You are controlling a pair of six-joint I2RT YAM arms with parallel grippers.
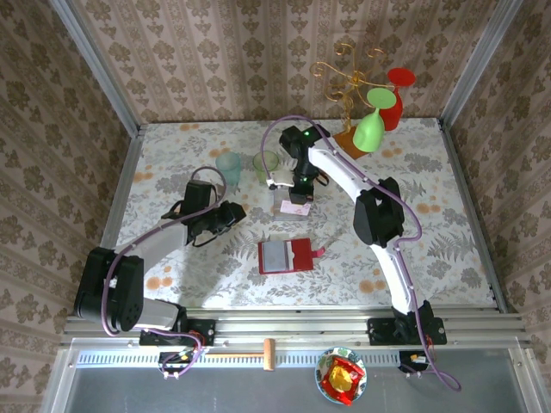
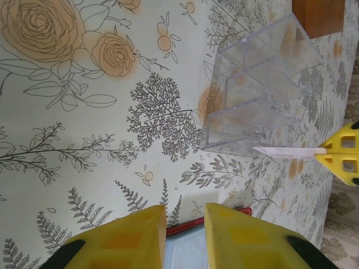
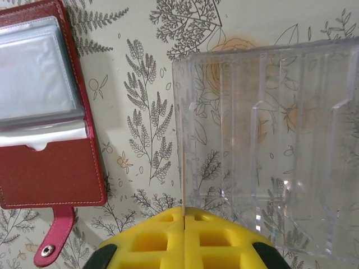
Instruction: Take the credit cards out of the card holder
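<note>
My right claw (image 3: 184,227) is clenched on one credit card (image 3: 183,168), which looks thin, stiff, slick and light and is best pinched by an edge, just beside the clear ribbed acrylic rack (image 3: 269,140), while the soft red stitched card holder (image 3: 50,168) lies open flat beside that claw, near my parted, empty left claw (image 2: 185,221).

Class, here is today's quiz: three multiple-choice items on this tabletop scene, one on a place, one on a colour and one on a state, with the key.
1. Where is the card holder?
A. flat on the table
B. on the floor
C. on a shelf

2. Its cover is:
A. blue
B. green
C. red

3. The right gripper is:
A. wide open
B. shut on a credit card
C. shut on a pen

Key:
1 A, it lies open on the patterned table.
2 C, the cover and tab are red.
3 B, a thin card edge stands between its closed fingers.
</note>
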